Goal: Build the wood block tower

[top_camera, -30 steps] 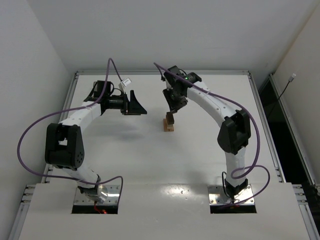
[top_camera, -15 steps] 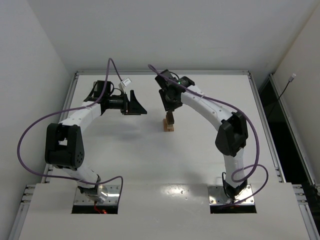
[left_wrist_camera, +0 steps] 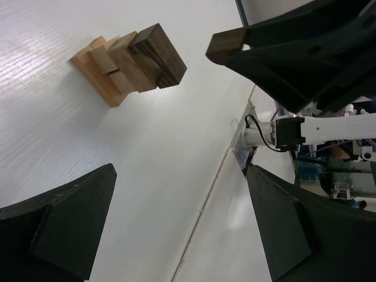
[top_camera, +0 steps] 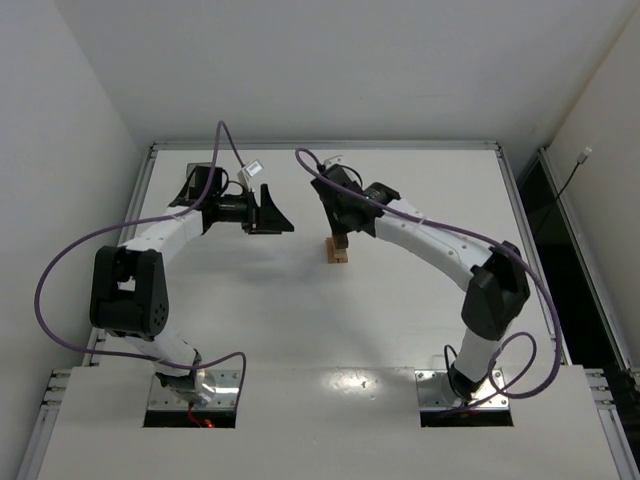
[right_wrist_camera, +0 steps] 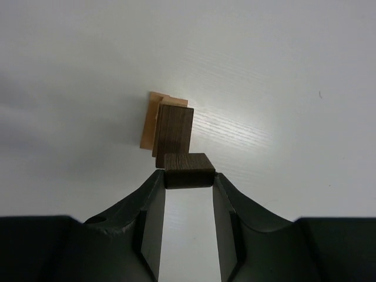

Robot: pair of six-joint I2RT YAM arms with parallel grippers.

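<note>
Top external view: the tower (top_camera: 339,251) stands mid-table (top_camera: 300,330), with the right gripper (top_camera: 343,233) just above it and the left gripper (top_camera: 272,210) off to its left, apart from it

Left wrist view: the left gripper's fingers are spread wide with nothing between them

Right wrist view: the right gripper is clamped on a dark brown block (right_wrist_camera: 189,170), held over the tower's dark top and not touching it

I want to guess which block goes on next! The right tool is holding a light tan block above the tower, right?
Not quite. The block in the right tool is dark brown, not light tan, as the right wrist view shows. It is held above the tower, as you said.
</note>
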